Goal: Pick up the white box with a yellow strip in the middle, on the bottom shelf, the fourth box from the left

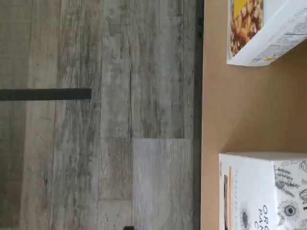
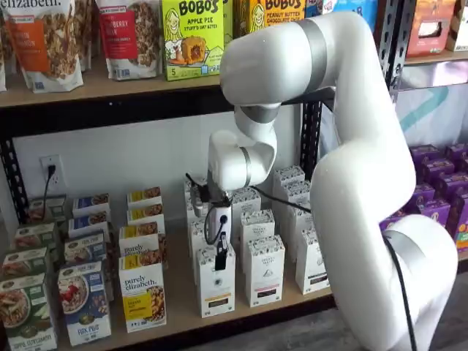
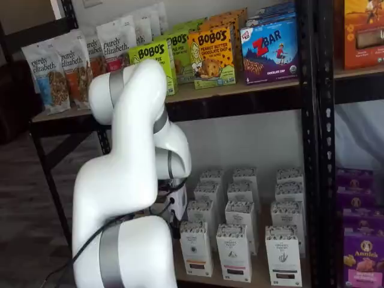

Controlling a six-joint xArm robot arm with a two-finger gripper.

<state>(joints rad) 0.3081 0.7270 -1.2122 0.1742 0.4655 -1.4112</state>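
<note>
The white box [image 2: 216, 282] stands at the front of the bottom shelf [image 2: 181, 316], its low black label showing a yellow strip. My gripper [image 2: 220, 257] hangs right at its speckled top band. Only one dark finger shape shows against the box, but the gripper is open, not closed on it. In a shelf view a dark finger shows by my arm, and the box [image 3: 196, 247] stands just beside the arm. The wrist view shows a white carton [image 1: 261, 191] with a flower print and an orange-yellow strip on the tan board [image 1: 249, 110].
Like white cartons [image 2: 264, 270] stand in rows to the right and behind. The purely elizabeth box [image 2: 142, 294] stands to the left, also in the wrist view [image 1: 264, 28]. More cereal boxes [image 2: 84, 301] are further left, purple boxes [image 2: 439, 191] far right. Grey plank floor [image 1: 96, 143] lies below.
</note>
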